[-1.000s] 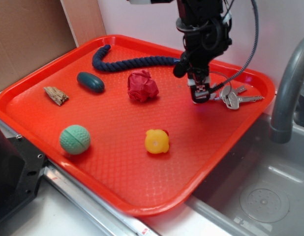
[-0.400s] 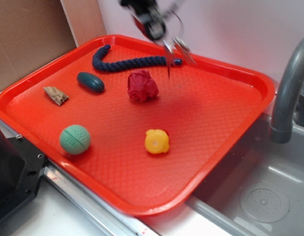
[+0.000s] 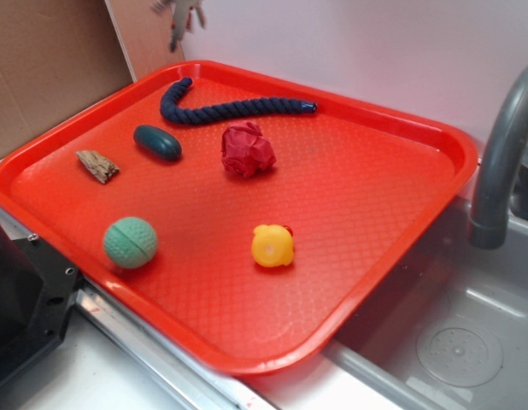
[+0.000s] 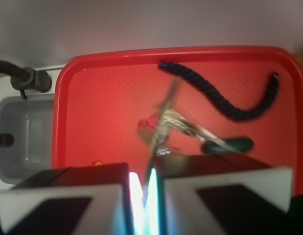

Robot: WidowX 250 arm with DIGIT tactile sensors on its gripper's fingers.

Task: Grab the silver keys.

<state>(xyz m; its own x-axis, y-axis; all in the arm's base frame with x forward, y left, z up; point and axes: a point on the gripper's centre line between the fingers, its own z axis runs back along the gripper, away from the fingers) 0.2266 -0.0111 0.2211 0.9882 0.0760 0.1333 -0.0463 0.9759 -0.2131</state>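
Wrist view: jaws pinch the silver keys (image 4: 167, 122).

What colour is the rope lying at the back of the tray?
Dark navy blue; the rope shows best in the exterior view, on the red tray.

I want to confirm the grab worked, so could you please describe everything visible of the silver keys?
The silver keys hang as a blurred bunch of thin grey metal blades from the claw, whose jaws are nearly closed on them. They dangle clear above the red tray, touching nothing else. In the exterior view they show only as a grey smear at the top edge.
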